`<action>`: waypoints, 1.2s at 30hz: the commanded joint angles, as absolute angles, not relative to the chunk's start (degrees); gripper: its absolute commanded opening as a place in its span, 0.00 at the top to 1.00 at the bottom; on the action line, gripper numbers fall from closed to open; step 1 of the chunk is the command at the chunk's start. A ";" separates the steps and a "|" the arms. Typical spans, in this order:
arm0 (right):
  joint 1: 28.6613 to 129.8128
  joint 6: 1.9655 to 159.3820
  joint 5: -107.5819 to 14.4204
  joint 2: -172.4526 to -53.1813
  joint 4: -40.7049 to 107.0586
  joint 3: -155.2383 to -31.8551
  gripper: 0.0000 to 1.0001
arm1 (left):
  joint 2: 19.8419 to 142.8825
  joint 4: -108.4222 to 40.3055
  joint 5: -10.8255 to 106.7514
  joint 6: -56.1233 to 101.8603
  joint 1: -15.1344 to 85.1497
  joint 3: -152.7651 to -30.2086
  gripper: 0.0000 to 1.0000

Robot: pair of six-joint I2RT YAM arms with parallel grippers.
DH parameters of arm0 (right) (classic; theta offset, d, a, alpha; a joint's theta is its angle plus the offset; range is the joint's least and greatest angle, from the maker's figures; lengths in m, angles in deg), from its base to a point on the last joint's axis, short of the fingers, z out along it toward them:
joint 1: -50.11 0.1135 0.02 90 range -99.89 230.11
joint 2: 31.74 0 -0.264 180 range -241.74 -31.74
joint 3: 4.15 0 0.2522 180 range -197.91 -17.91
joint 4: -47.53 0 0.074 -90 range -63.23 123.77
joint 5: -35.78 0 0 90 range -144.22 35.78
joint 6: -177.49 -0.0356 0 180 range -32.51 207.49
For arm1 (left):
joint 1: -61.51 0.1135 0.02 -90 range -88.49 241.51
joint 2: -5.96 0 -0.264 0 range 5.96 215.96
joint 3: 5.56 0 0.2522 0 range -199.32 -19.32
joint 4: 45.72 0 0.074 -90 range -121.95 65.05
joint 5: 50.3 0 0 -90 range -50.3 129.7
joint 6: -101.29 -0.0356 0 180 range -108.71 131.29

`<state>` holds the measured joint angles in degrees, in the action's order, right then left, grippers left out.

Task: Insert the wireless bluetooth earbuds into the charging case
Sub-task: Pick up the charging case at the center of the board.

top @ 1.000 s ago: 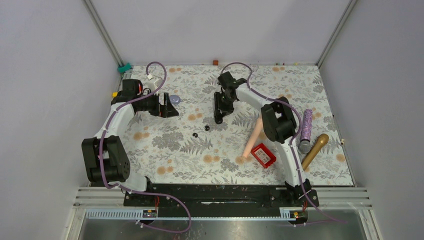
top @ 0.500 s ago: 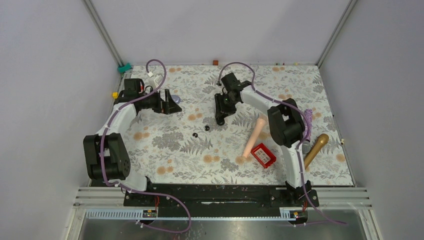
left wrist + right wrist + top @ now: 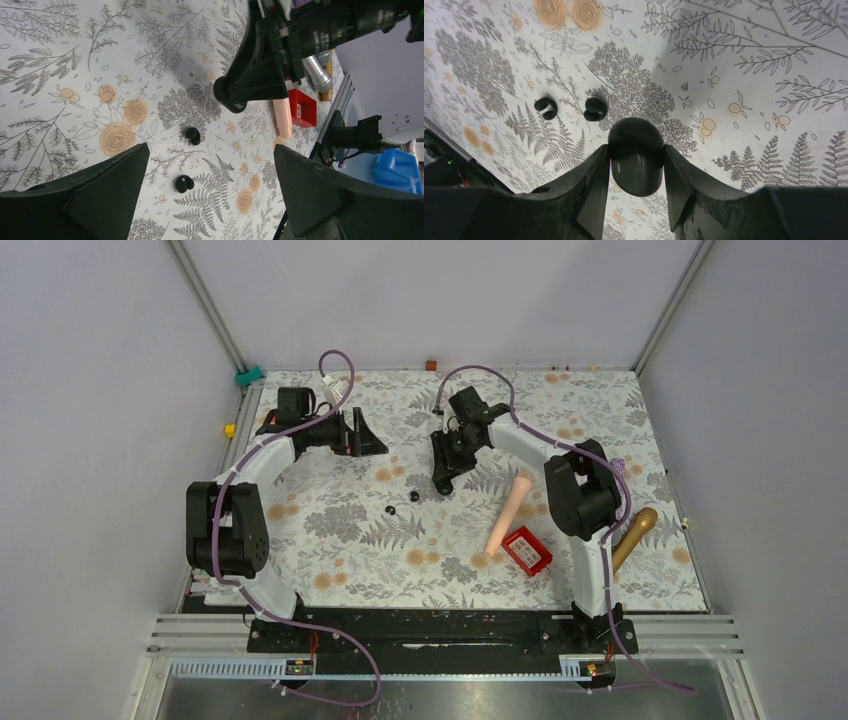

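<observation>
The charging case (image 3: 636,160), a glossy black oval, is clamped between my right gripper's (image 3: 636,156) fingers just above the floral mat. In the top view that gripper (image 3: 440,480) points down near the mat's middle. Two wireless bluetooth earbuds lie loose on the mat just left of it, one (image 3: 414,496) nearer the case and the other (image 3: 389,510) a little further. The right wrist view shows them (image 3: 595,109) (image 3: 545,107) ahead and to the left of the case. My left gripper (image 3: 372,440) stands wide open and holds nothing, up-left of the buds. Its view looks toward both earbuds (image 3: 192,135) (image 3: 183,184).
A pink cylinder (image 3: 507,513) and a red block (image 3: 527,550) lie right of the middle. A gold cylinder (image 3: 630,540) rests near the right edge, partly behind my right arm. Small bits sit at the mat's border: teal (image 3: 247,373), yellow (image 3: 230,429), brown (image 3: 431,365).
My left arm has swung its open gripper rightward along the back of the mat, over the spot where a lavender dome showed. The right gripper with the case has barely shifted.
</observation>
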<state>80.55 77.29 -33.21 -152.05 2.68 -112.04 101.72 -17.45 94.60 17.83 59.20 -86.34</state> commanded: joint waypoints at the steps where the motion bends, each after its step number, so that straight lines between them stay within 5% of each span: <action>1: 81.09 83.07 -29.68 -154.45 -4.52 -114.27 0.72 | 100.96 -15.81 98.23 14.01 58.78 -87.26 0.01; 10: 81.84 83.71 -31.81 -154.97 -5.40 -110.60 0.67 | 97.85 -4.44 98.99 4.26 58.78 -87.56 0.01; 22: 81.74 88.85 -28.85 -154.63 -8.90 -112.09 0.31 | 93.32 -1.39 96.07 -1.24 58.87 -85.20 0.02; 28: 79.99 87.85 -23.93 -155.49 -8.98 -112.46 0.32 | 92.86 -0.71 95.78 -2.27 58.96 -84.80 0.01; 36: 75.91 83.00 -20.71 -156.62 -7.41 -110.95 0.45 | 92.26 -0.65 96.49 -2.82 59.63 -84.51 0.01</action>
